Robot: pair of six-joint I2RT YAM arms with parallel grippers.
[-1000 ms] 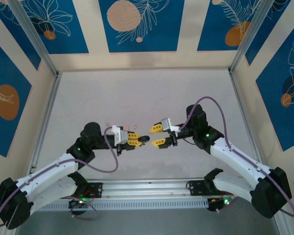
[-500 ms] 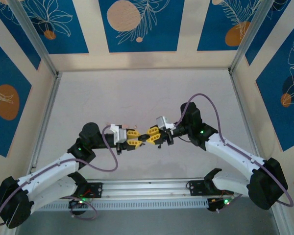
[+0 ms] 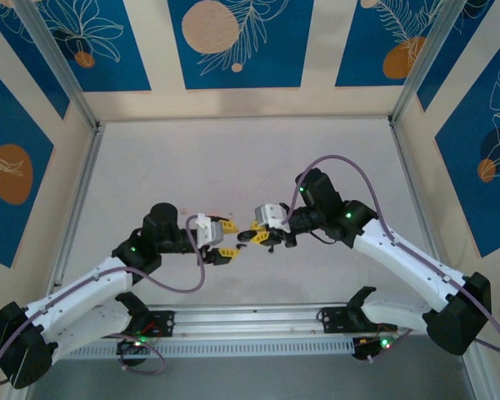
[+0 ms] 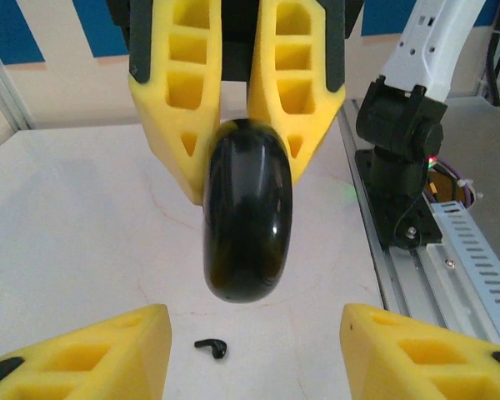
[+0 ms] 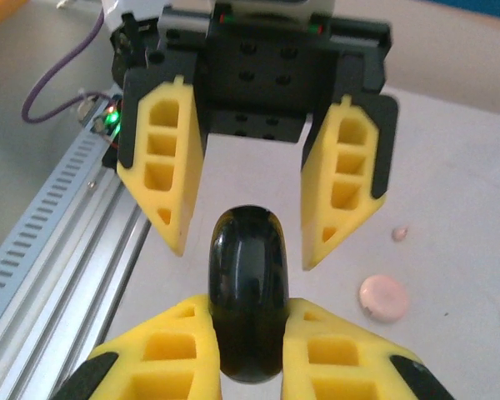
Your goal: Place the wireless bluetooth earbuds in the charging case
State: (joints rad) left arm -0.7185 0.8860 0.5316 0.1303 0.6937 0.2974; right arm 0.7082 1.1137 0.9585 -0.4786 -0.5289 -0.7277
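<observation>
Black case (image 4: 247, 221) clamped in right hand (image 5: 250, 312), long axis pointing at left hand (image 4: 254, 325), whose fingers stand apart, flanking free end. On tabletop (image 4: 67, 233) beneath, lower centre: black earbud (image 4: 210, 347). Mid-right in right wrist view: pale earbud (image 5: 399, 234).

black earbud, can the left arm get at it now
Probably yes: the left gripper is open and empty, and the black earbud lies on bare table below the case in the right gripper.

No legible text; no numbers (walls (image 3: 233, 42) carry leaf patterns).
</observation>
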